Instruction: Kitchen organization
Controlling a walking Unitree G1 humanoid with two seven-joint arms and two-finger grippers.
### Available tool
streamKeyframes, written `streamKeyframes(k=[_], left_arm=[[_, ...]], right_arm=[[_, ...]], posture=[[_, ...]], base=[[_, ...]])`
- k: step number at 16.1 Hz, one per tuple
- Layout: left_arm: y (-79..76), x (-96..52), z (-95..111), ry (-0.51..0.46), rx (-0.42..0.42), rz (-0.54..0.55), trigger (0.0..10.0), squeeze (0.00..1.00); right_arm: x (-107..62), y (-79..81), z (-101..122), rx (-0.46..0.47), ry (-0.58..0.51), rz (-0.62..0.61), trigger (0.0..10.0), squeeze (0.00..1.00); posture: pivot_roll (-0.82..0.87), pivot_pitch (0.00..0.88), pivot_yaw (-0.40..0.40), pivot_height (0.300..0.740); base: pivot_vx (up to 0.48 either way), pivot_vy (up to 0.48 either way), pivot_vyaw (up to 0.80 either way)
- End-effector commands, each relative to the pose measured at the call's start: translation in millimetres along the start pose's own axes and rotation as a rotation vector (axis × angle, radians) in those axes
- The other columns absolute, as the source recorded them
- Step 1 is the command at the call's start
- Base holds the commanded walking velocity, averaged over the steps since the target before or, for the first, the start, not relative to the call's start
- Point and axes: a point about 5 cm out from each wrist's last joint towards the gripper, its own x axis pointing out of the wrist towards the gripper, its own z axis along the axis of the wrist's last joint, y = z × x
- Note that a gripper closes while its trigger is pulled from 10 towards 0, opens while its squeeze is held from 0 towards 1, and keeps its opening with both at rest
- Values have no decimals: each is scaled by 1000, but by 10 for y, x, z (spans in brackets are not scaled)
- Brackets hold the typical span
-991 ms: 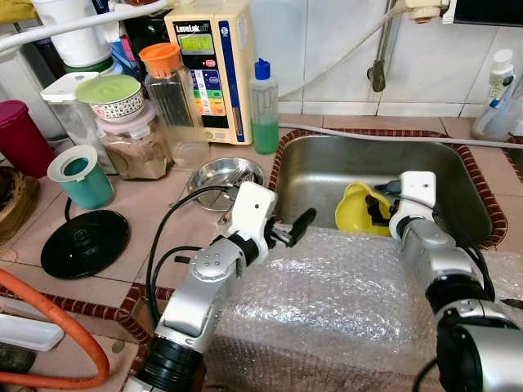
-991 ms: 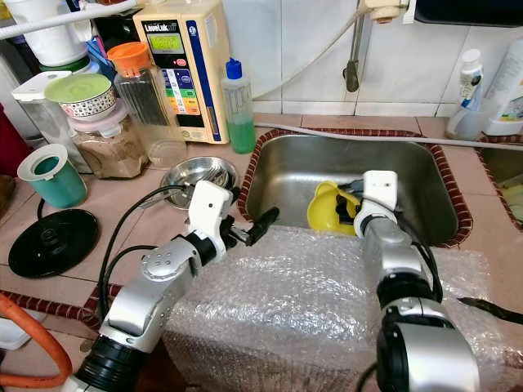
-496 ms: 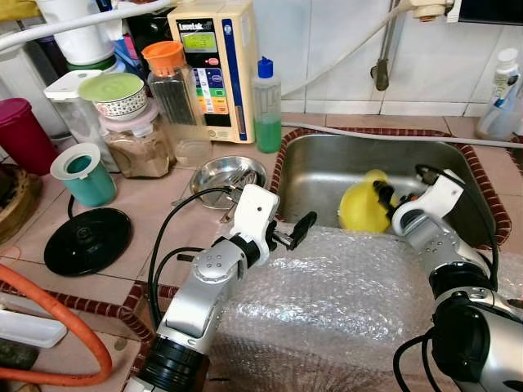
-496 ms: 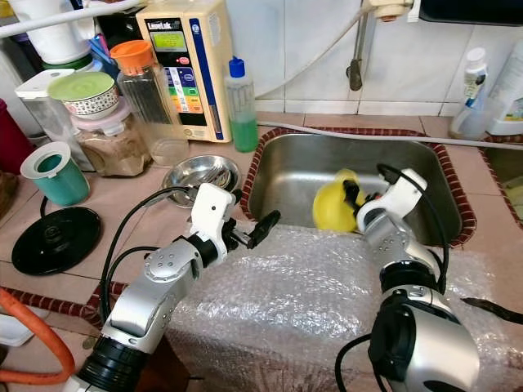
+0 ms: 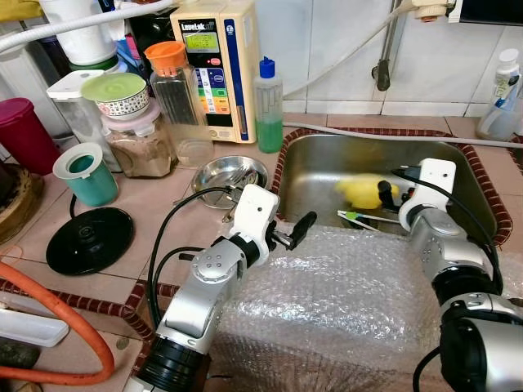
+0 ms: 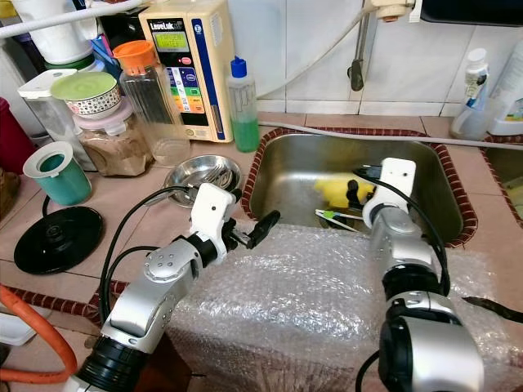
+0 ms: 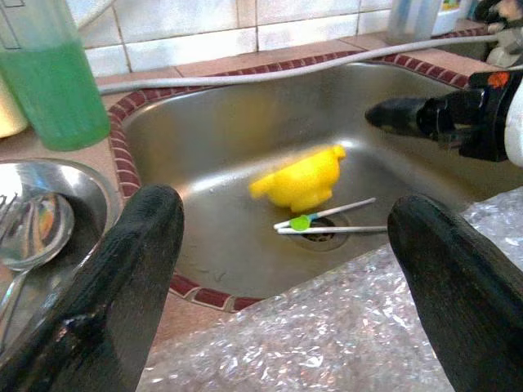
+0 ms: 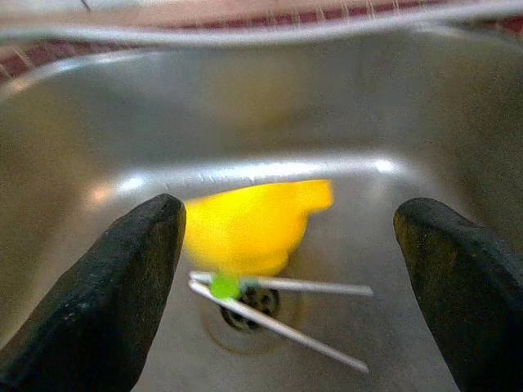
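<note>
- right gripper point(image 8: 290, 245) spread wide, empty, hanging over the sink point(image 5: 458, 159).
- yellow cup point(image 8: 253, 222) lies blurred on the sink floor, by the drain, touching two thin sticks point(image 8: 286, 304).
- left gripper point(image 7: 286, 245) gapes empty above the bubble wrap point(image 5: 343, 294).

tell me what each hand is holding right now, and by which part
Nothing. The right hand is open above the yellow cup in the sink; the left hand is open too.

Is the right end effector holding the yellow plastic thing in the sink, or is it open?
Open. The right end effector has its black fingers spread wide, and the yellow plastic item lies loose on the steel sink floor.
</note>
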Motion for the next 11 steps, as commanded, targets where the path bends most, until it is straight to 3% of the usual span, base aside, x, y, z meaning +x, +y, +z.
streamKeyframes(k=[1, 2, 3, 8, 11], left_arm=[[66, 18, 71, -28, 46, 41, 10000, 655], [80, 19, 83, -36, 54, 54, 10000, 247], [165, 18, 160, -84, 47, 124, 10000, 0], [338, 0, 282, -158, 6, 218, 10000, 0], [330, 19, 278, -158, -5, 217, 10000, 0]], right_arm=[[-32, 99, 125, 1, -111, 44, 10000, 847], [-47, 123, 155, -1, -142, 54, 10000, 510], [-125, 219, 212, -27, -227, 90, 10000, 0], [-407, 450, 218, -89, -352, 133, 10000, 0], [-479, 504, 213, -96, -359, 140, 10000, 0]], posture=[[-36, 0, 119, 740], [-36, 0, 119, 740], [-34, 0, 114, 740], [-47, 0, 113, 740], [-60, 0, 115, 740]], base=[[0, 0, 0], [0, 0, 0], [0, 0, 0], [0, 0, 0], [0, 0, -702]])
